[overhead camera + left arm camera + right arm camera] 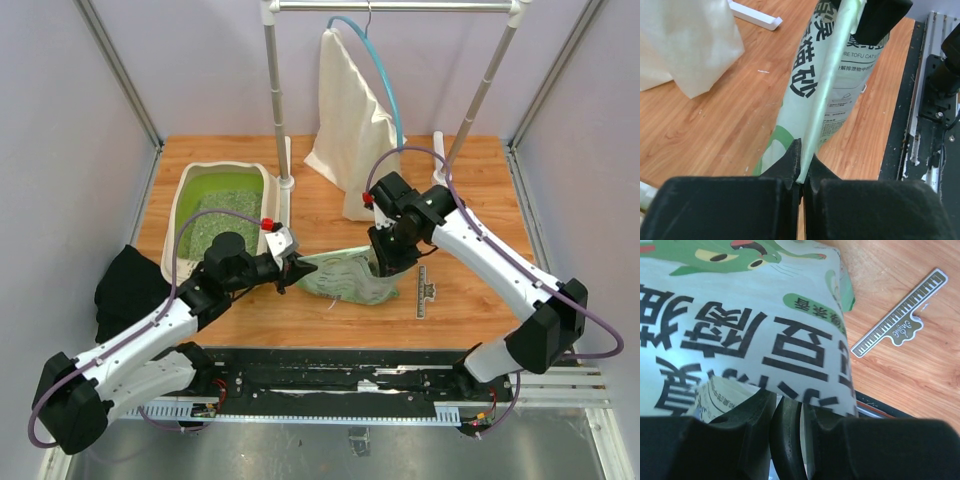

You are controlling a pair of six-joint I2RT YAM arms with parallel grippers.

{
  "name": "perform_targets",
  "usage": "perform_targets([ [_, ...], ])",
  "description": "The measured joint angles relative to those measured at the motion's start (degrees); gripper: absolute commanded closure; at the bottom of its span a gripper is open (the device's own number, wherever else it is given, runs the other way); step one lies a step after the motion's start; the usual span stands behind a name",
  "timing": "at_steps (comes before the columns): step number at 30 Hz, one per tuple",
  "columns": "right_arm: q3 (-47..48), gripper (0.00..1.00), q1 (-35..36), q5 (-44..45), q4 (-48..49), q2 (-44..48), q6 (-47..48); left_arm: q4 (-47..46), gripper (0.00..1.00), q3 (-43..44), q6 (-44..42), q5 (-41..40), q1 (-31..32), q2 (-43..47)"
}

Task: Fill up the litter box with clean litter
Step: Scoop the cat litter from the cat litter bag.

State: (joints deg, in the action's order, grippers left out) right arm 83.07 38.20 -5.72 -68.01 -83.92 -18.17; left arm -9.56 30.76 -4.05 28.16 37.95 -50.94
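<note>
The left arm's (150, 340) jaws are all but shut, pinching a thin folded seam at one end of the bag (835, 90). The right arm's (500, 265) jaws are nearly closed too. As far as we can judge from the wrist view, they grip a black, curved object by the bag, whose printed face fills that view. The bag sags between the two arms, low over the desk (470, 200), just beside the near right corner of the litter box (178, 215).

The box sits at the back left and holds a speckled bed of litter (228, 222). A flat metal bookmark or ruler (427, 292) lies apart on the right.

We judge the pouring step to be in hand. The next move calls for lifting the bag over the rim and tipping its open end down. We cannot tell which end is open.
</note>
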Motion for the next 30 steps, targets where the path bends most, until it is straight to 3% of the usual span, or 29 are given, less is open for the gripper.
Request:
perform_targets([
  [11,-5.97,0.99,-0.42,-5.57,8.13,-2.47,-0.09,-0.55,0.99,0.31,-0.44,-3.56,0.04,-1.20],
  [25,-18.93,0.99,-6.60,-15.17,22.21,5.29,-4.07,-2.67,0.99,0.31,0.07,-2.69,0.04,-4.22],
  [28,-20.09,0.99,-6.60,-15.69,24.48,5.05,-5.86,-2.82,0.97,0.31,0.48,-2.62,0.04,-4.83],
  [29,-20.59,0.99,-6.60,-15.82,25.40,5.01,-6.60,-2.82,0.93,0.31,0.72,-2.80,-0.02,-5.01],
  [30,-20.98,0.99,-6.60,-15.91,26.18,4.98,-7.41,-2.82,0.83,0.31,0.92,-3.06,-0.02,-5.11],
])
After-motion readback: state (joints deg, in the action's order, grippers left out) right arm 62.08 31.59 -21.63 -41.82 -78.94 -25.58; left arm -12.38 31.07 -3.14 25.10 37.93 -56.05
